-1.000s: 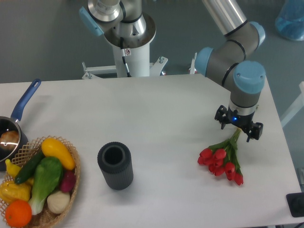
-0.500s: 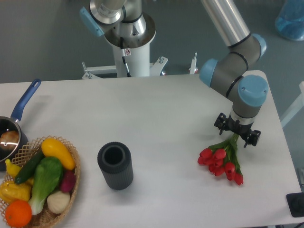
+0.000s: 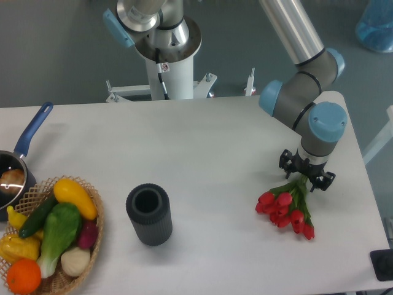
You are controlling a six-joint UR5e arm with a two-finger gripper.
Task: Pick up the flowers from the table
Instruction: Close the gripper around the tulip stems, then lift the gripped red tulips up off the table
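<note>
You have the flowers (image 3: pixel 287 208) lying flat on the table (image 3: pixel 202 153) near its right edge, red buds toward the front edge and green stems pointing back toward the gripper (image 3: pixel 305 178). Your gripper stands straight down over the stem ends with its fingers spread to either side of them, not closed on anything. Along the left edge sit a wicker basket (image 3: pixel 92 239) of vegetables and a blue-handled pot (image 3: pixel 24 147), with a dark ribbed cylinder (image 3: pixel 149 214) nearer the front middle.
</note>
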